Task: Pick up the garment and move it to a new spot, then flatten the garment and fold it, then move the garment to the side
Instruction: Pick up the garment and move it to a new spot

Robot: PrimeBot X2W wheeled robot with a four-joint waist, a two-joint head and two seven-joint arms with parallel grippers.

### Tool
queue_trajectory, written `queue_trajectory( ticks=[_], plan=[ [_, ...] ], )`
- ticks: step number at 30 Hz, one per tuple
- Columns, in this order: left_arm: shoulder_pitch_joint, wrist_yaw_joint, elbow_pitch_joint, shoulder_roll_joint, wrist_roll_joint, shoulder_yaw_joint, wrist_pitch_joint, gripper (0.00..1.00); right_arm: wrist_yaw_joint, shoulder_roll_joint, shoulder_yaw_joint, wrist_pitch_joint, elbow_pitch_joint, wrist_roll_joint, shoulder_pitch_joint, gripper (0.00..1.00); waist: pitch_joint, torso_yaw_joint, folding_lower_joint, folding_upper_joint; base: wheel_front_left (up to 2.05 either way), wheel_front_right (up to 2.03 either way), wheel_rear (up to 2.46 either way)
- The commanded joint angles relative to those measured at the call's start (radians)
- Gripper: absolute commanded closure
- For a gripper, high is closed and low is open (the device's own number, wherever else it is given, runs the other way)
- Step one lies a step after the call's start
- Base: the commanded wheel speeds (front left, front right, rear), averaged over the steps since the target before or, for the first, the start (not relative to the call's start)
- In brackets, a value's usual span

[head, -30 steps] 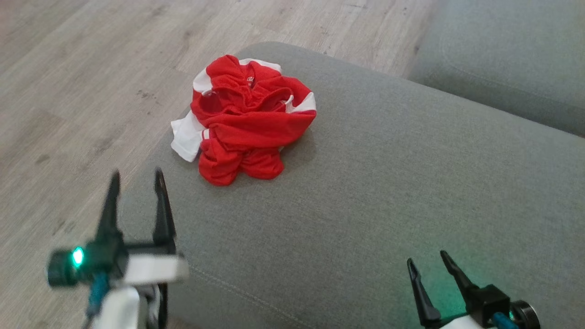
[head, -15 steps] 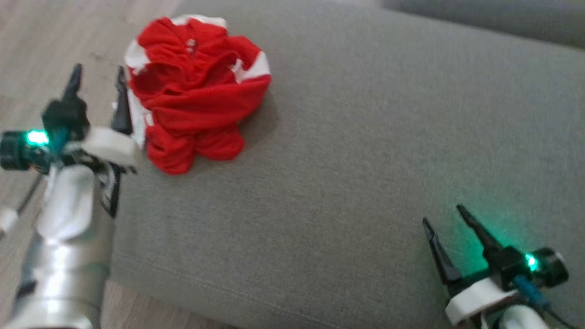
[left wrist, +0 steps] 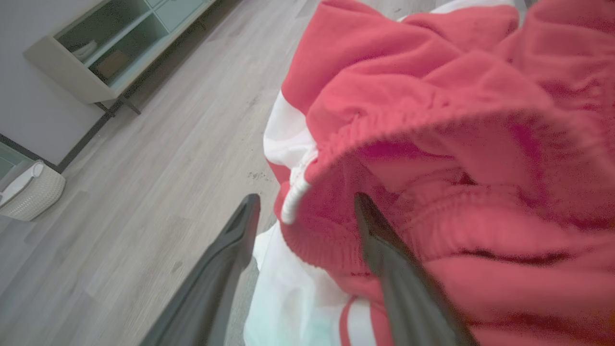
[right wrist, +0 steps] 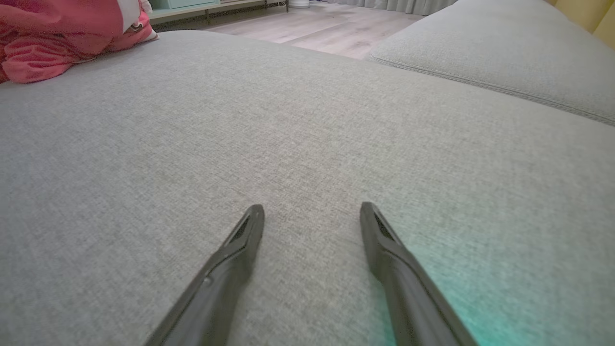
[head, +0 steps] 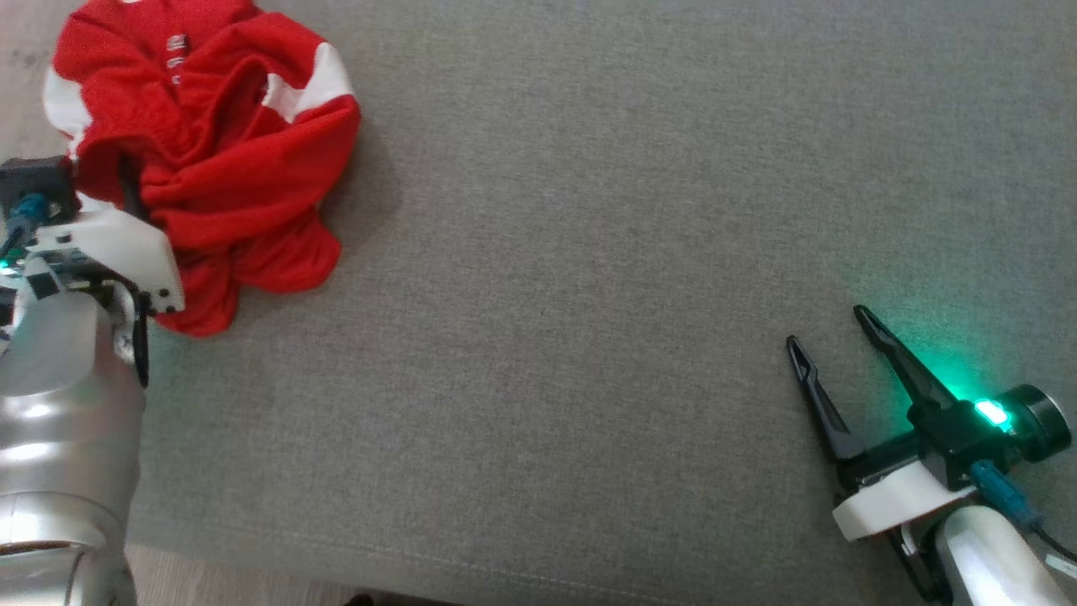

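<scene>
Head view: crumpled red garment [head: 219, 160], woven cushion [head: 589, 295].

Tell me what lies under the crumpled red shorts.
The red shorts rest on the grey sofa cushion. In the left wrist view a white panel of the same garment lies beneath the red folds. Anything under the pile's middle is covered.
</scene>
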Motion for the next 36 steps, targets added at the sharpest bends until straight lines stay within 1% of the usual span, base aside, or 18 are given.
queue_trajectory(
  ticks=[1,2,3,4,5,8,10,12,16,18,22,25,27,31,33,35,36],
  plan=[
    [-0.035,0.011,-0.017,0.067,-0.009,0.024,-0.023,0.0,0.007,-0.019,0.014,-0.01,-0.022,0.008,-0.001,0.0,0.014,-0.014,-0.0001,0.0,0.0,0.0,0.0],
    [-0.038,0.016,-0.013,0.071,-0.012,0.026,-0.042,0.0,0.007,-0.02,0.014,-0.01,-0.024,0.008,-0.002,0.0,0.018,-0.016,-0.0001,0.0,0.0,0.0,0.0],
    [-0.041,0.024,-0.012,0.075,-0.013,0.027,-0.069,0.34,0.007,-0.02,0.013,-0.01,-0.026,0.008,-0.002,0.0,0.02,-0.017,-0.0001,0.0,0.0,0.0,0.0],
    [-0.051,0.05,-0.018,0.084,-0.015,0.031,-0.114,0.88,0.007,-0.02,0.011,-0.01,-0.026,0.007,-0.002,0.0,0.02,-0.017,-0.0001,0.0,0.0,0.0,0.0],
    [-0.059,0.064,-0.026,0.086,-0.015,0.032,-0.131,1.0,0.007,-0.019,0.01,-0.01,-0.024,0.007,-0.002,0.0,0.017,-0.016,-0.0001,0.0,0.0,0.0,0.0],
    [-0.074,0.085,-0.055,0.087,-0.01,0.024,-0.155,1.0,0.007,-0.006,0.019,-0.01,-0.013,0.007,0.004,0.0,-0.012,-0.015,-0.0001,0.0,0.0,0.0,0.0],
    [-0.085,0.091,-0.088,0.089,-0.003,0.014,-0.16,1.0,0.007,0.007,0.032,-0.01,-0.004,0.011,0.005,0.0,-0.042,-0.02,-0.0001,0.0,0.0,0.0,0.0],
    [-0.095,0.091,-0.155,0.097,0.011,-0.002,-0.162,1.0,0.007,0.023,0.043,-0.01,0.005,0.016,0.002,0.0,-0.078,-0.031,-0.0001,0.0,0.0,0.0,0.0],
    [-0.102,0.076,-0.305,0.113,0.037,-0.04,-0.162,1.0,0.007,0.065,0.06,-0.01,0.02,0.025,0.006,0.0,-0.168,-0.072,-0.0001,0.0,0.0,0.0,0.0],
    [-0.112,0.059,-0.366,0.114,0.05,-0.065,-0.162,1.0,0.007,0.085,0.065,-0.01,0.026,0.028,0.013,0.0,-0.216,-0.099,-0.0001,0.0,0.0,0.0,0.0],
    [-0.147,0.015,-0.452,0.114,0.079,-0.126,-0.162,1.0,0.007,0.125,0.062,-0.01,0.032,0.03,0.037,0.0,-0.316,-0.179,-0.0001,0.0,0.0,0.0,0.0],
    [-0.184,-0.026,-0.482,0.104,0.092,-0.17,-0.162,1.0,0.007,0.145,0.054,-0.01,0.031,0.028,0.065,0.0,-0.379,-0.255,-0.0001,0.0,0.0,0.0,0.0],
    [-0.219,-0.046,-0.496,0.087,0.088,-0.186,-0.162,1.0,0.007,0.155,0.04,-0.01,0.023,0.029,0.084,0.0,-0.402,-0.305,-0.0001,0.0,0.0,0.0,0.0],
    [-0.276,-0.059,-0.507,0.05,0.072,-0.2,-0.162,1.0,0.007,0.164,0.018,-0.01,-0.006,0.029,0.12,0.0,-0.439,-0.41,-0.0001,0.0,0.0,0.0,0.0],
    [-0.302,-0.066,-0.503,0.021,0.057,-0.205,-0.162,1.0,0.007,0.167,0.002,-0.01,-0.023,0.028,0.135,0.0,-0.448,-0.456,-0.0001,0.0,0.0,0.0,0.0],
    [-0.329,-0.075,-0.491,-0.018,0.032,-0.204,-0.162,1.0,0.007,0.17,-0.011,-0.01,-0.036,0.026,0.144,0.0,-0.453,-0.495,-0.0001,0.0,0.0,0.0,0.0],
    [-0.329,-0.075,-0.491,-0.018,0.032,-0.204,-0.162,1.0,0.007,0.17,-0.011,-0.01,-0.036,0.026,0.144,0.0,-0.453,-0.495,-0.0001,0.0,0.0,0.0,0.0]
  ],
)
